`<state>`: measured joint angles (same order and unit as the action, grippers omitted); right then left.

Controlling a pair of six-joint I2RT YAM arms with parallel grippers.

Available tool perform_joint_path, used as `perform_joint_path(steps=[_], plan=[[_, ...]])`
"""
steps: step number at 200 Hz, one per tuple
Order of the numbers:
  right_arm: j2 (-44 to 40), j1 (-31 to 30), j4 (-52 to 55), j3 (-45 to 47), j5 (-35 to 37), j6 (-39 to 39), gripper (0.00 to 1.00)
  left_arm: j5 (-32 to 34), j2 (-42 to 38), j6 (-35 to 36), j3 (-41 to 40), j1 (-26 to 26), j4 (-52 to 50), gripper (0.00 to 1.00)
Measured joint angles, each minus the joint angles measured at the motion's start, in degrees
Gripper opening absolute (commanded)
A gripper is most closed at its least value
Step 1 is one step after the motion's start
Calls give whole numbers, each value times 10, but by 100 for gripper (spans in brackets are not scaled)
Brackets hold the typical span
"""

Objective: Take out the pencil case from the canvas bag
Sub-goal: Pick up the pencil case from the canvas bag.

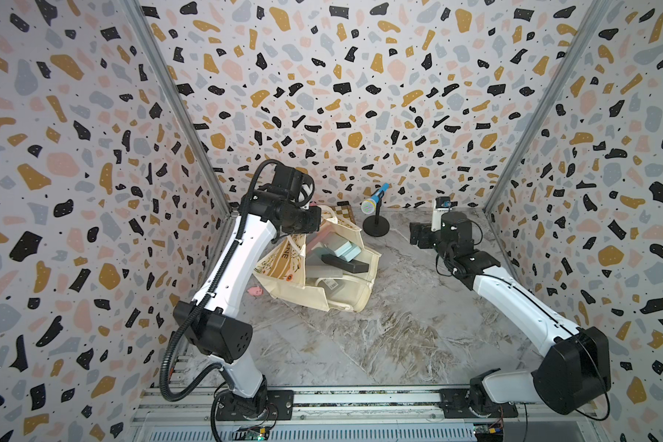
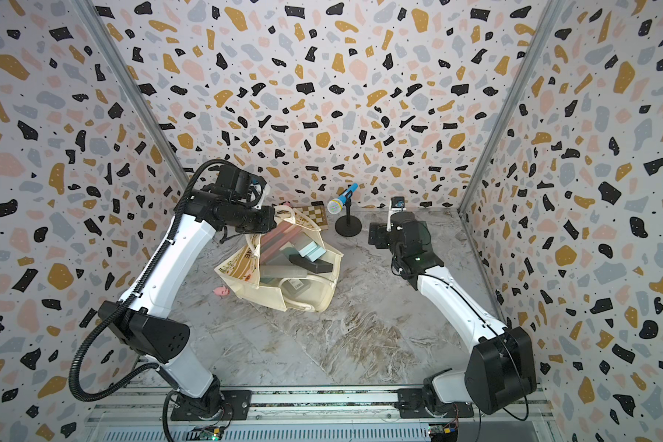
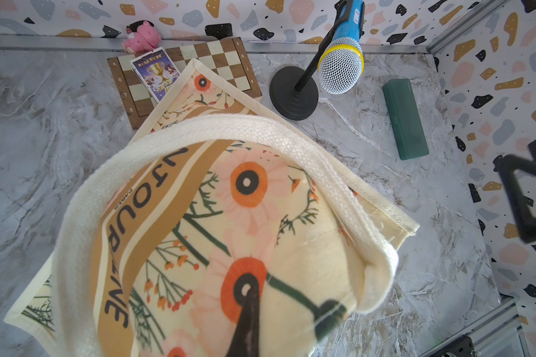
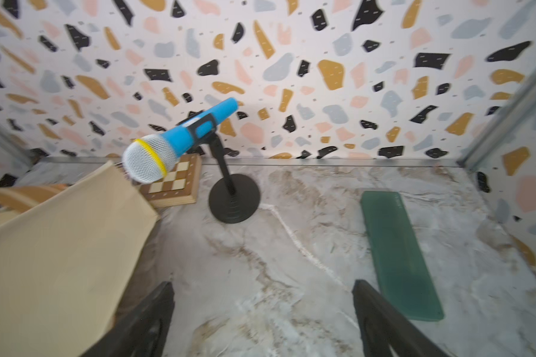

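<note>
Remote operator's view. My left claw (image 1: 303, 192), pressed together, pinches the white handle (image 3: 260, 129) of the canvas bag (image 1: 345, 298) and holds that side raised above the tabletop (image 4: 291, 247). The bag's mouth gapes, and boxes (image 1: 341, 252) lie inside it. My right claw (image 4: 262, 284) is spread with nothing between its fingers, high over bare marble. The green pencil case (image 4: 399, 253) lies flat on the tabletop outside the bag, below the right claw and near the blue microphone (image 4: 167, 145) on its stand. A chessboard (image 3: 223, 61) sits behind the bag, against the back wall.
</note>
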<state>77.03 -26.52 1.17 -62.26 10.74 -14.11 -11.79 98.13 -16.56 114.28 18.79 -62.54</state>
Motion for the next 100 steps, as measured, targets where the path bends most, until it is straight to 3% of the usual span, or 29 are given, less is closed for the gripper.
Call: perform_joint_path(steps=[64, 100], plan=[[-50, -242, -12, 49, 12, 2, 81, -54, -5, 9, -29, -4, 25, 0], [-37, -304, 1, 51, 11, 7, 78, -74, -18, 12, -49, -4, 35, 0]])
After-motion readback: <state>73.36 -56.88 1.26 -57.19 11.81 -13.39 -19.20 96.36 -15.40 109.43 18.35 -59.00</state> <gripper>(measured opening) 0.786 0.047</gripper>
